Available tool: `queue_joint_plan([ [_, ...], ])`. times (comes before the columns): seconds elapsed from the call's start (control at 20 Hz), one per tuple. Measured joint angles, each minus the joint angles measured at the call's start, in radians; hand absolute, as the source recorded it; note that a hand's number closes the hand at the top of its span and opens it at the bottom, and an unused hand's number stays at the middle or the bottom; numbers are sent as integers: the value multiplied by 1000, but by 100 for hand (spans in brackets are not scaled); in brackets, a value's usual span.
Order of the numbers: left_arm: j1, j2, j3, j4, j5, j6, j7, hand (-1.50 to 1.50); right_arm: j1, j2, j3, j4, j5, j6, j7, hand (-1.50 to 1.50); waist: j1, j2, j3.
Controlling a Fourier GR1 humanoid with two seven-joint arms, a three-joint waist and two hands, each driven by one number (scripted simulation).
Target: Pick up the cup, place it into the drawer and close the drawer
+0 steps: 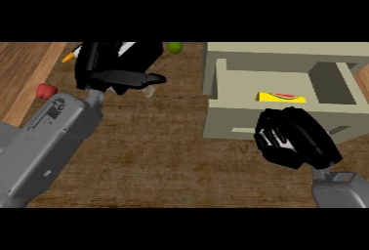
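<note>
Cup [149, 91] mostly hidden, orientation unclear; left hand [115, 66] curled round it; right hand [296, 136] clenched.

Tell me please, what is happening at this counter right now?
The robot's left hand is curled over something pale at the far left of the brown counter; what it holds is mostly hidden. The beige drawer at the right stands open with a yellow packet inside. The right hand hangs at the drawer's front, fingers curled, holding nothing visible.

Beige drawer [231, 128], yellow-red item [282, 97]
</note>
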Motion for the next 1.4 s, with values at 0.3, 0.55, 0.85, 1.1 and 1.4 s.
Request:
queue_joint_plan([
  [0.3,136,73,49,-103,13,-54,-16,-150,-114,37,62,313,169,-133,-85,150,4,8,4],
  [0.55,224,118,94,-162,17,-101,-18,-150,-269,99,33,627,224,-241,-154,150,1,10,4],
  [0.85,323,146,128,-220,14,-148,-38,-150,-472,114,-57,953,211,-307,-271,150,12,11,2],
  [1.1,345,149,142,-234,13,-177,-37,-150,-615,97,-122,1169,190,-296,-331,150,25,19,4],
  [1.4,354,152,155,-230,23,-228,-41,-150,-667,83,-159,1287,161,-249,-408,150,38,17,2],
])
